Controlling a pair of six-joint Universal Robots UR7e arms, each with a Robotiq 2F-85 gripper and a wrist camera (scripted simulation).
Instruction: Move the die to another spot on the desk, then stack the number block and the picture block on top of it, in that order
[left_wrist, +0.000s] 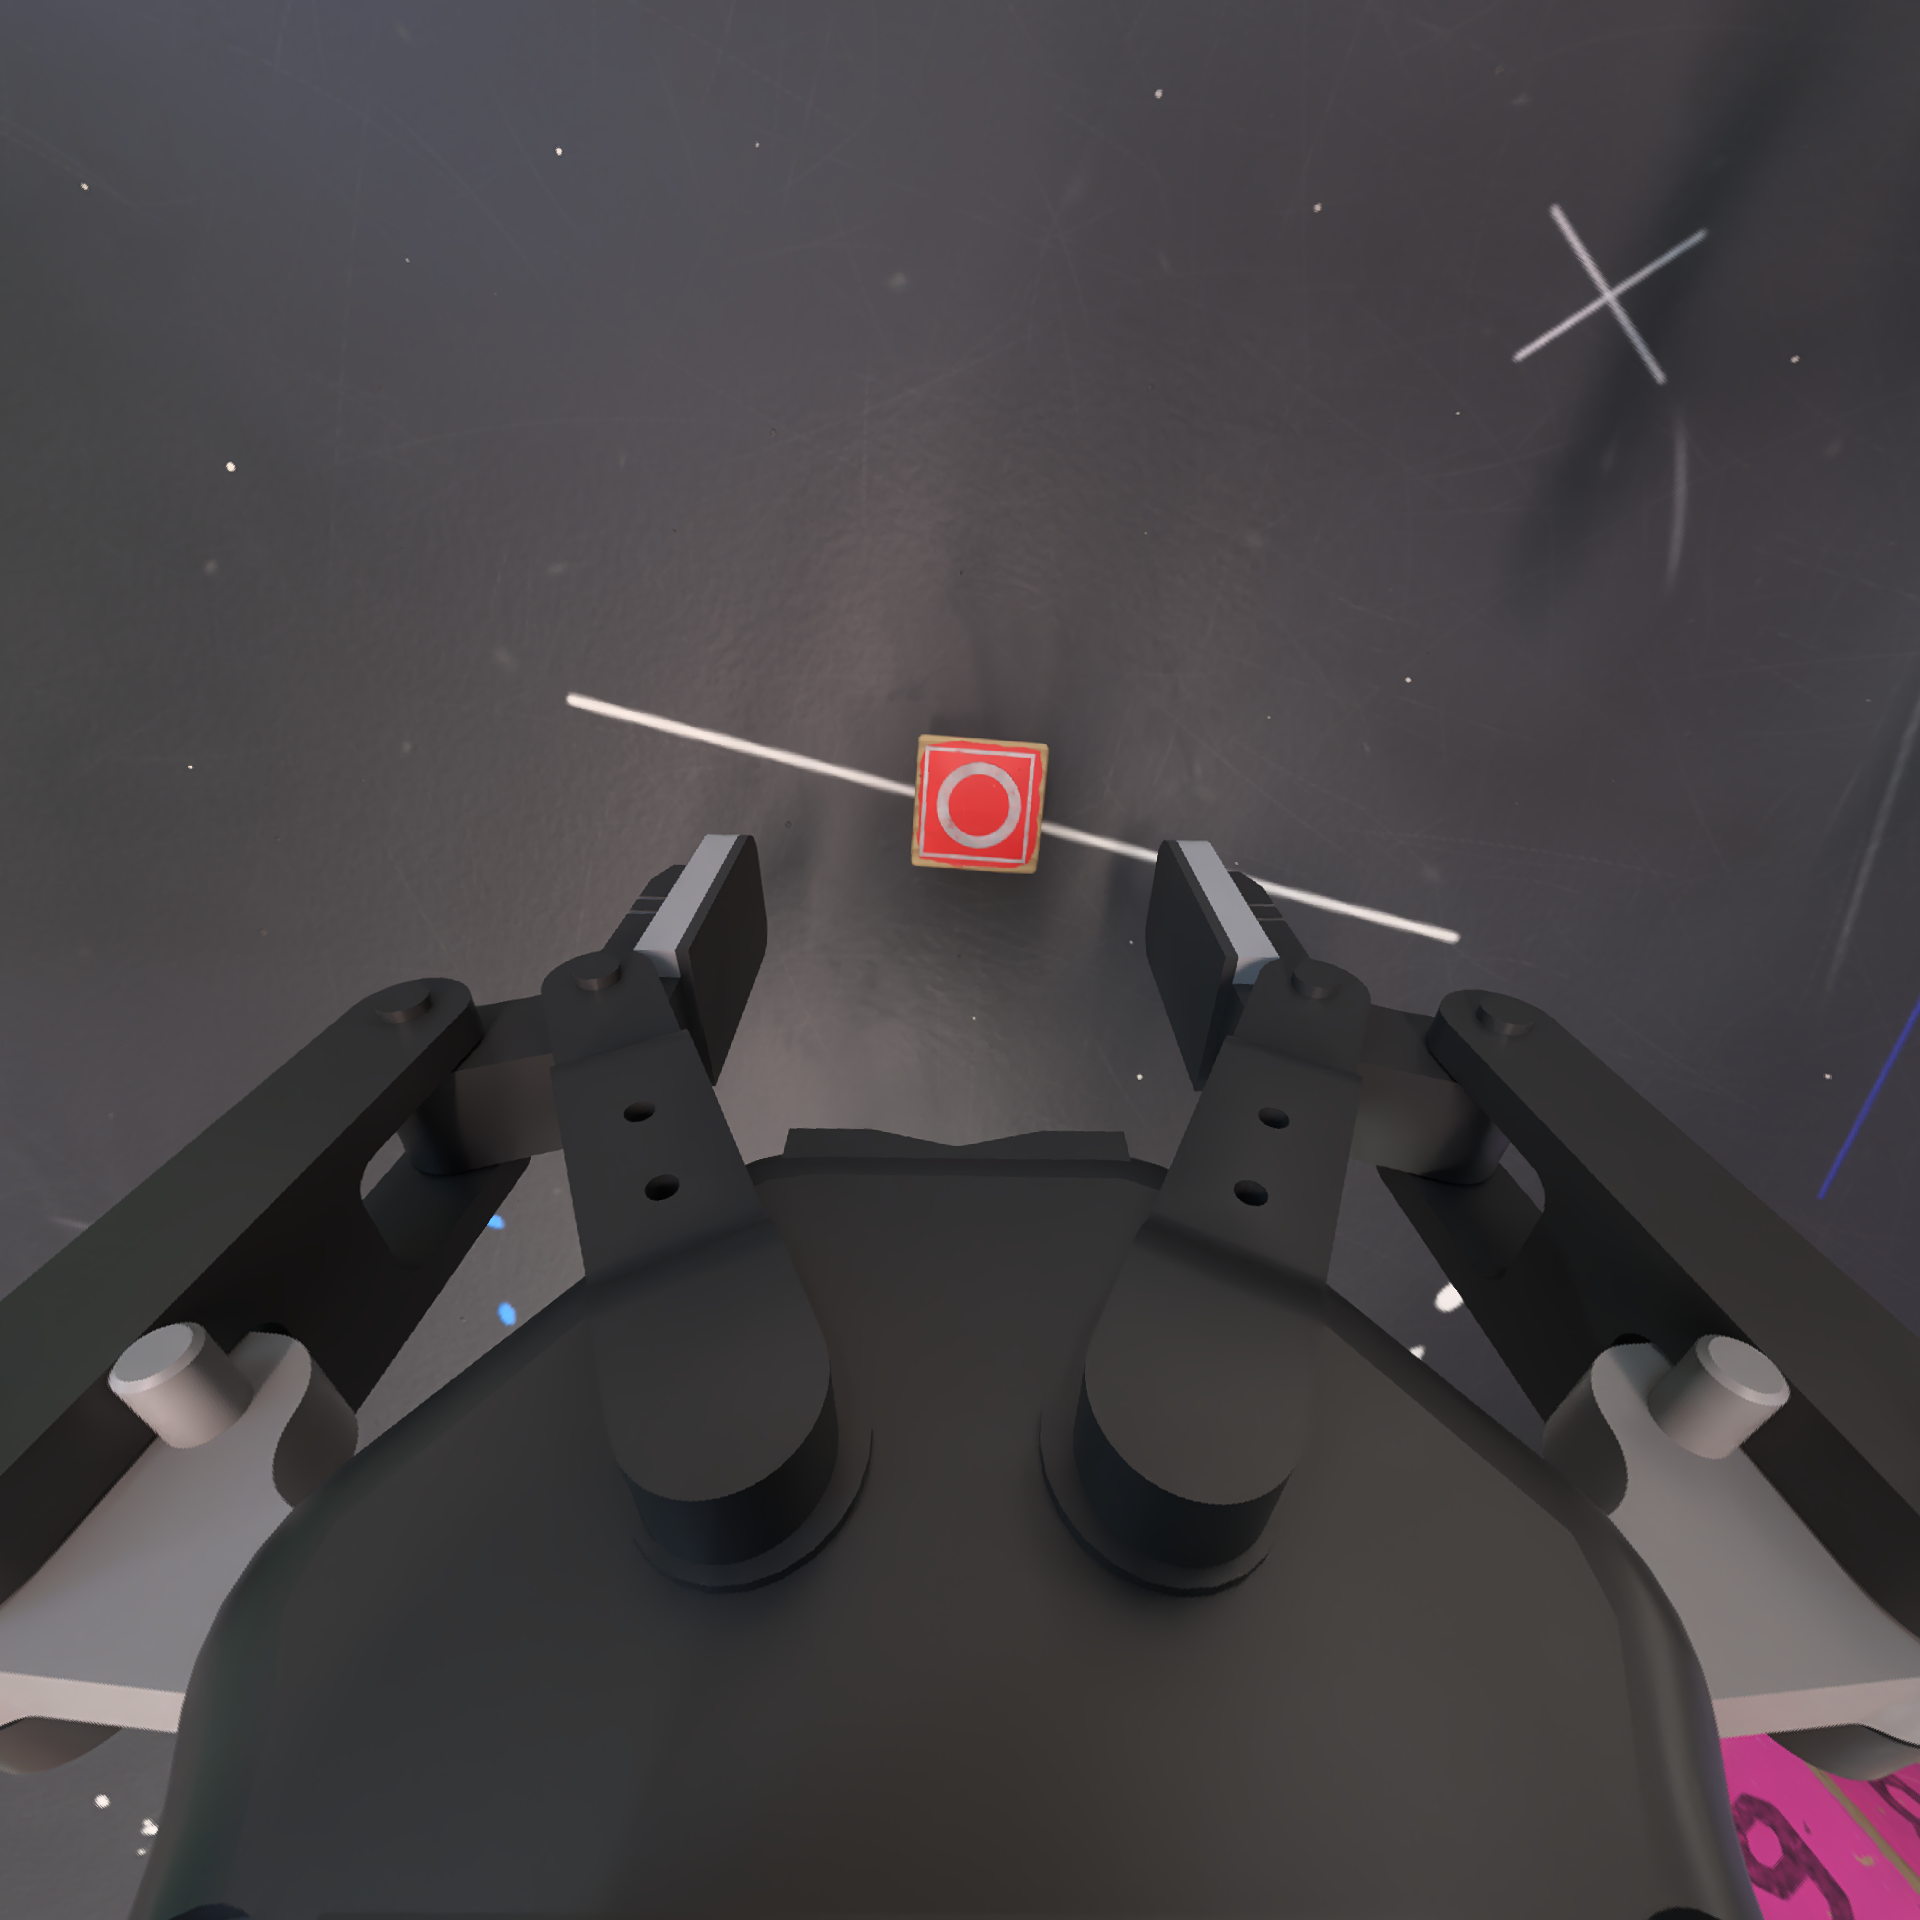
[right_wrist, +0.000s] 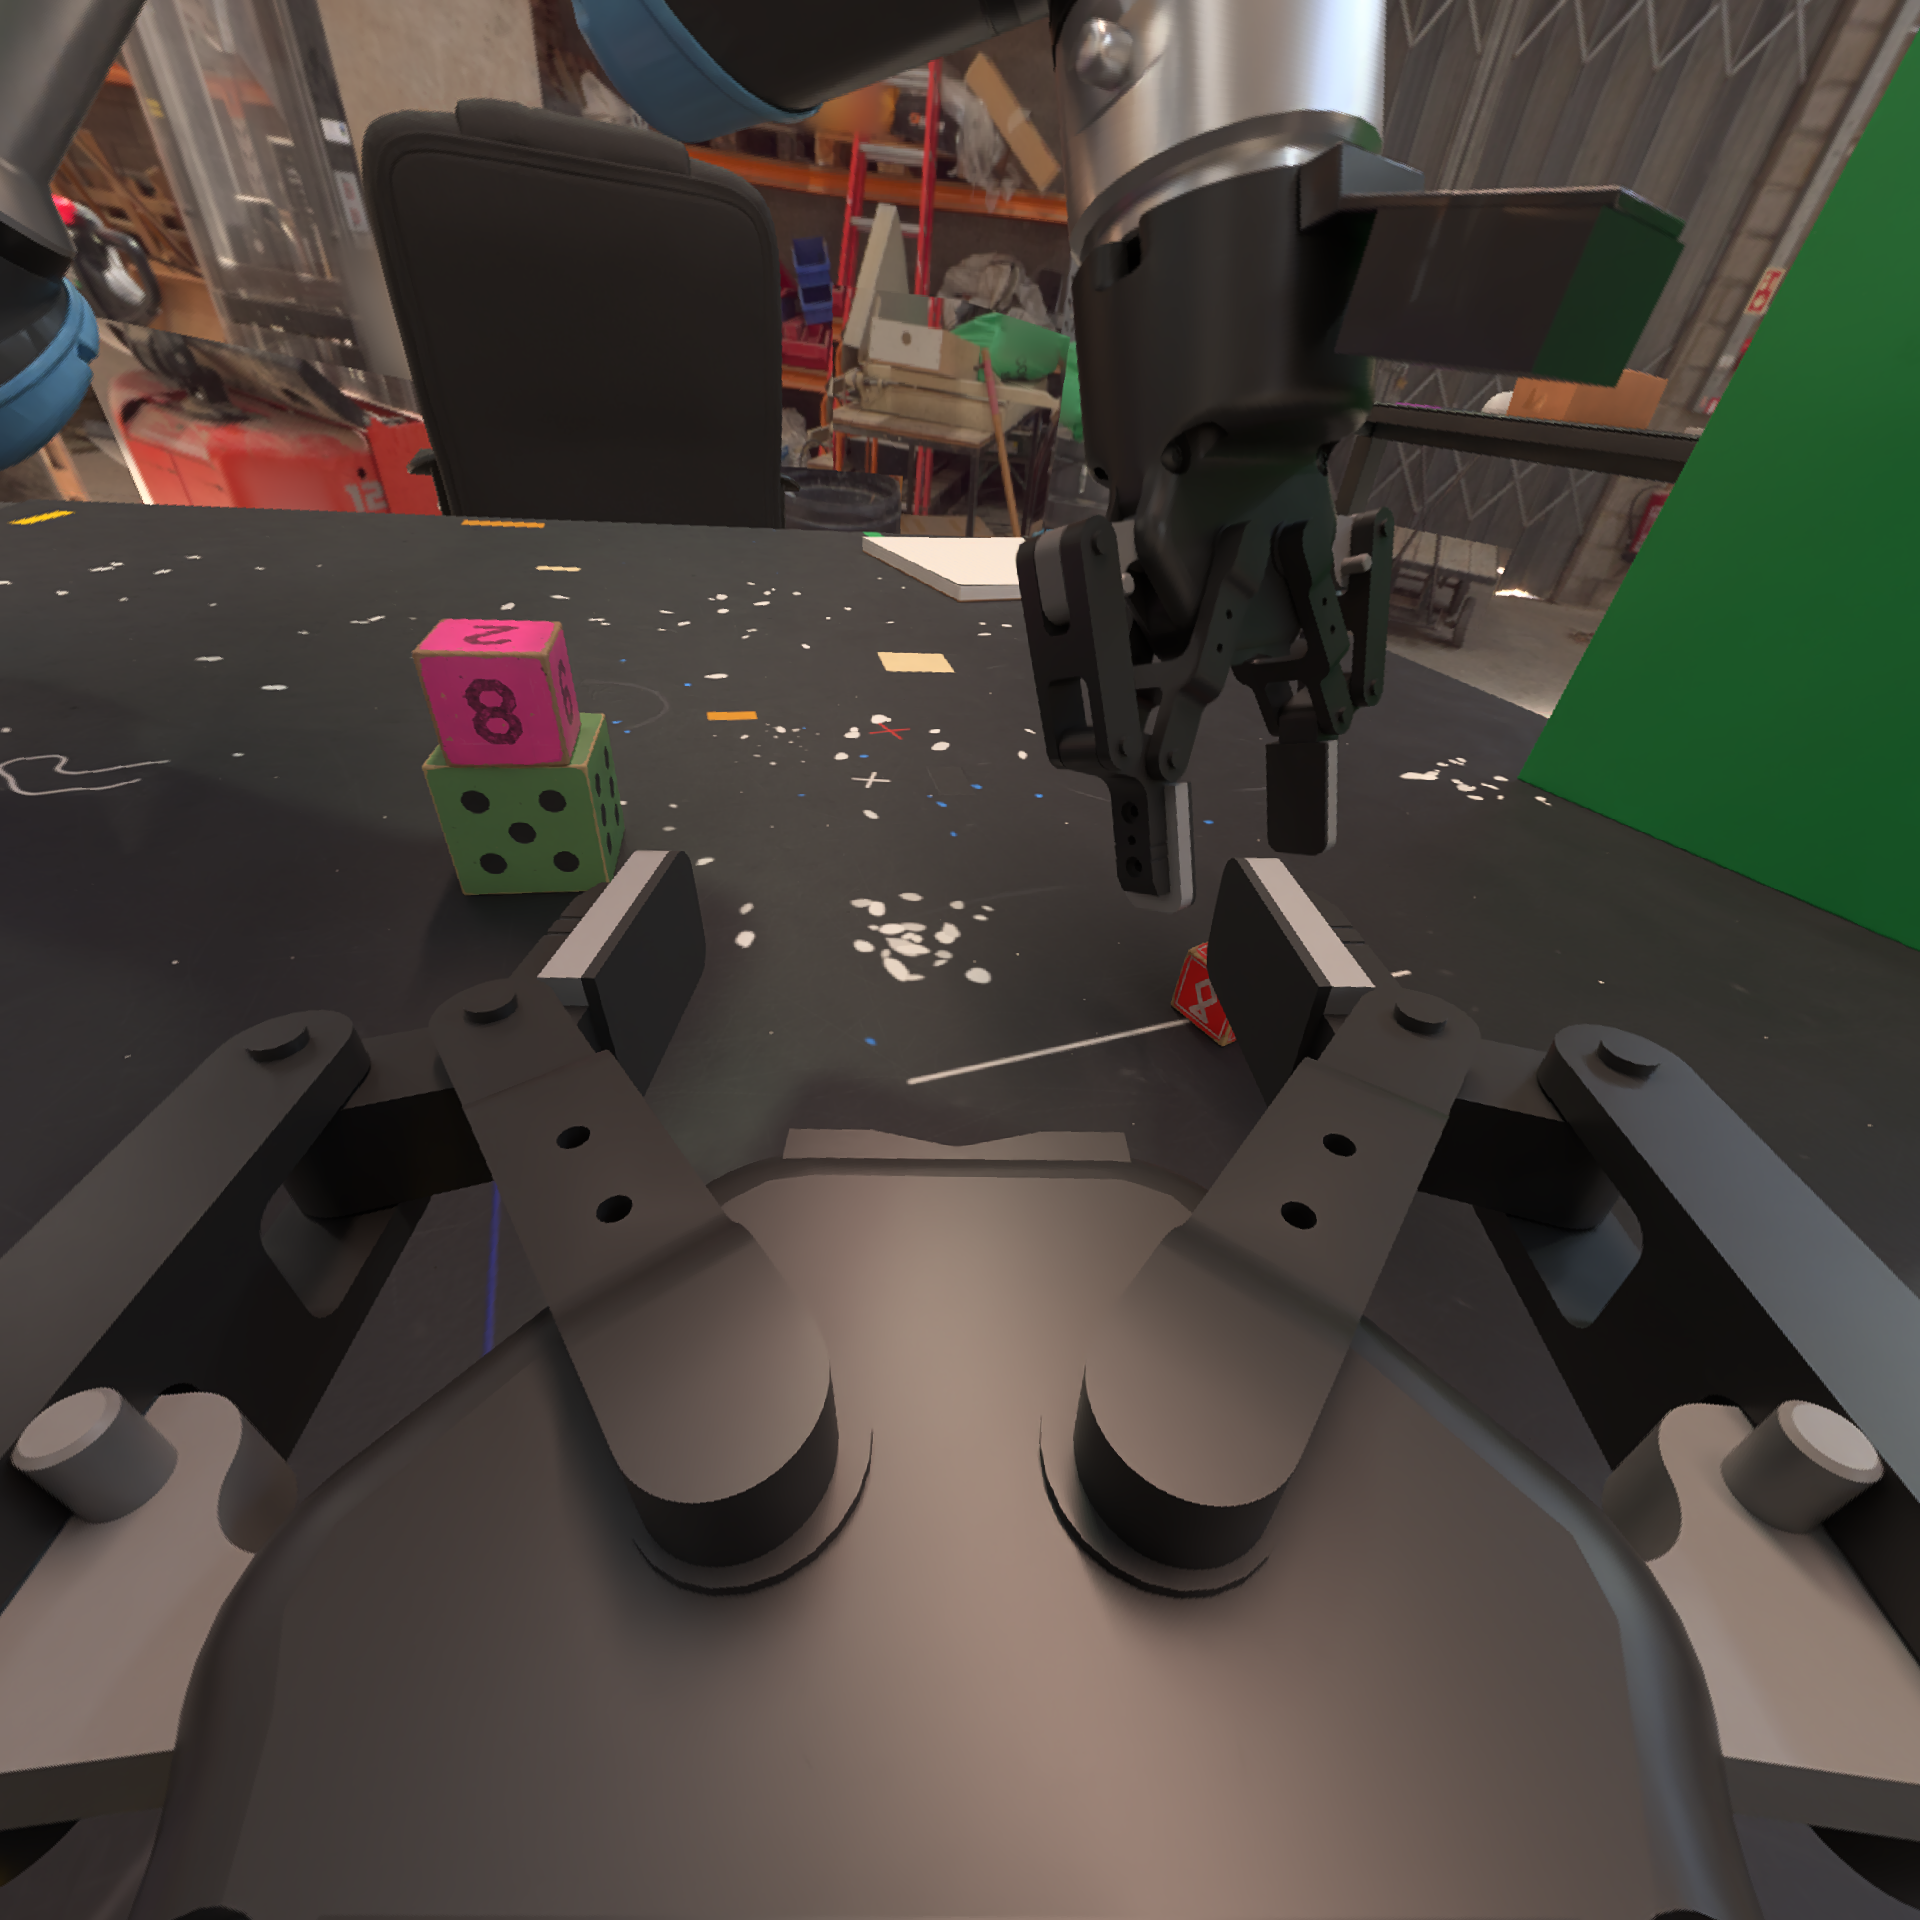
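We see the green die (right_wrist: 525, 821) standing on the dark desk (right_wrist: 312, 987), and the pink number block (right_wrist: 497, 694) sits on top of it, turned a little against the die's edges. A corner of this pink block shows also at the lower right edge of the left wrist view (left_wrist: 1829, 1839).

The red picture block (left_wrist: 979, 803) lies alone on the desk, well apart from the stack. Its top face is red with a pale ring, and it rests across a thin white line (left_wrist: 727, 740) drawn on the surface. In the right wrist view we see only a small red part of this block (right_wrist: 1198, 995), because the right finger pad (right_wrist: 1262, 971) stands in front of it.

The left gripper (left_wrist: 956, 914) hangs above the picture block with its fingers pointing down. The fingers stand wide apart and hold nothing — the block is below and between them, not touched. From the right wrist view we see the same gripper (right_wrist: 1226, 842) from the side, raised over the block.

The right gripper (right_wrist: 956, 935) is spread wide too and it has nothing between the pads. It is low near the desk, with the stack beyond its left finger.

Further out there are white paint spots on the desk, a white flat board (right_wrist: 951, 566) at the far edge, a black chair (right_wrist: 571, 312) behind the desk and a green panel (right_wrist: 1766, 623) on the right.
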